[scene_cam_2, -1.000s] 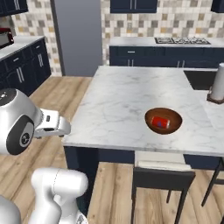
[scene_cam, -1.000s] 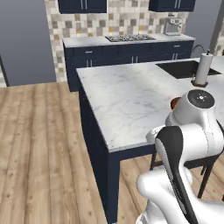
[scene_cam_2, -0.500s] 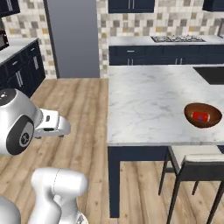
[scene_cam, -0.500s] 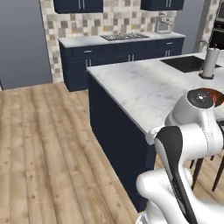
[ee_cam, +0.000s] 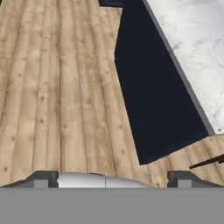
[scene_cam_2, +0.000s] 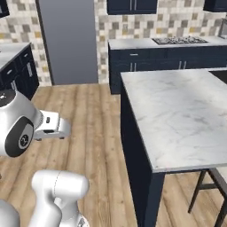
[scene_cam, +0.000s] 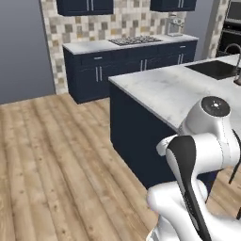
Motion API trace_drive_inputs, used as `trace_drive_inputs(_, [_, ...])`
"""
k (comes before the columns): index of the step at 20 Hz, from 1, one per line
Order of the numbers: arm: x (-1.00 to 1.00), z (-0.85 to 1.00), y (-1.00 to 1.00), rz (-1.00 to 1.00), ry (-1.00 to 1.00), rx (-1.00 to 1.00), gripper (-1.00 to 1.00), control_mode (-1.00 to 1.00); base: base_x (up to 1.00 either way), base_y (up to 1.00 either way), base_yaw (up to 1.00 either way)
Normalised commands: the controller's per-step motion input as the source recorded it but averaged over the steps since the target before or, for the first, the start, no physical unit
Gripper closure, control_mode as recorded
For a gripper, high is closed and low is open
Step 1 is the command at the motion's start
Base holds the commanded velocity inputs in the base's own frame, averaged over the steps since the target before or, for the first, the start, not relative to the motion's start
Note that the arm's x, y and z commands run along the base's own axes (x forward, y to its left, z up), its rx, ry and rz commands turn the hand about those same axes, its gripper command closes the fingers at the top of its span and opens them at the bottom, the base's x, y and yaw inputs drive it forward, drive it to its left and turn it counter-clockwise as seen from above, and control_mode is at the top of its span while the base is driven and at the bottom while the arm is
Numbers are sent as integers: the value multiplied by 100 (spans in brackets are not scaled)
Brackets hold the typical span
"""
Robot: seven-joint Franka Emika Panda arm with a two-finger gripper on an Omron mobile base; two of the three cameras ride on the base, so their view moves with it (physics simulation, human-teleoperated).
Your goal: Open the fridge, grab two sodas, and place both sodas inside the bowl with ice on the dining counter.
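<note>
White grey-veined marble of the dining counter [scene_cam_2: 177, 115] takes the right half of the right base view; the same tabletop runs along the upper right of the hand view [ee_cam: 197, 48], over its navy side panel [ee_cam: 153, 92]. Light wood plank floor [ee_cam: 57, 87] covers the rest of that view.

End effector [ee_cam: 109, 177]: two dark fingertips [ee_cam: 41, 178] at the bottom of the hand view, standing wide apart, released, nothing between them, touching nothing. It looks down over bare floor just left of the tabletop's near corner. The tabletop edge lies ahead and to the right of the fingertips, apart from them.

Plain wall or door: flat grey panel against the tiled back wall, upper left of the right base view, well apart from the arm. The grey surface at the far left of the left base view [scene_cam: 23, 47] is probably the same wall or door, though no handle shows at this angle.

Wall counter [scene_cam: 127, 44] with a stove top [scene_cam: 134, 41] sits behind, navy cabinets below. A dark sink [scene_cam: 214, 68] is set into the marble at the right edge of the left base view; its contents cannot be made out. A dark stool leg [scene_cam_2: 199, 190] stands under the tabletop's near end.
</note>
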Motion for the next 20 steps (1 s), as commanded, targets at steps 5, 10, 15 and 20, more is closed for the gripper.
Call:
trace_drive_inputs(5, [0,0,0,0,0,0,-100,100,100,98,-9])
trace_drive_inputs(10, [0,0,0,0,0,0,-100,100,100,94,-20])
trace_drive_inputs(15, [0,0,0,0,0,0,-100,100,100,65,-26])
trace_drive_inputs(20, [0,0,0,0,0,0,-100,100,99,43,-42])
